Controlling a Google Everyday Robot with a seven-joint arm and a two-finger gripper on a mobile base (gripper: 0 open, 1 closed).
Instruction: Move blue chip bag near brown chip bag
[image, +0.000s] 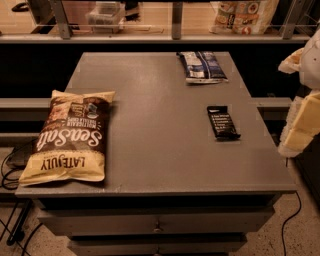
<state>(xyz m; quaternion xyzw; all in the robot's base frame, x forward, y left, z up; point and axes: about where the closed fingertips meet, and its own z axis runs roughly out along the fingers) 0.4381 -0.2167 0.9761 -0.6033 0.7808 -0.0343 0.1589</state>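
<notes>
the grey table (165, 150) is nearest, with drawers in front. the brown chip bag (70, 136) lies on its front left. the gripper (301, 122) is at the right edge, beside the table; it is open. the blue chip bag (202, 66) lies back right, well apart from the brown one, with a black bar (223, 122) near it.

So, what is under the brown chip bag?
The brown chip bag lies flat on the gray table, at its front left. Anything beneath it is covered. The gripper hangs beside the table's right edge.
</notes>
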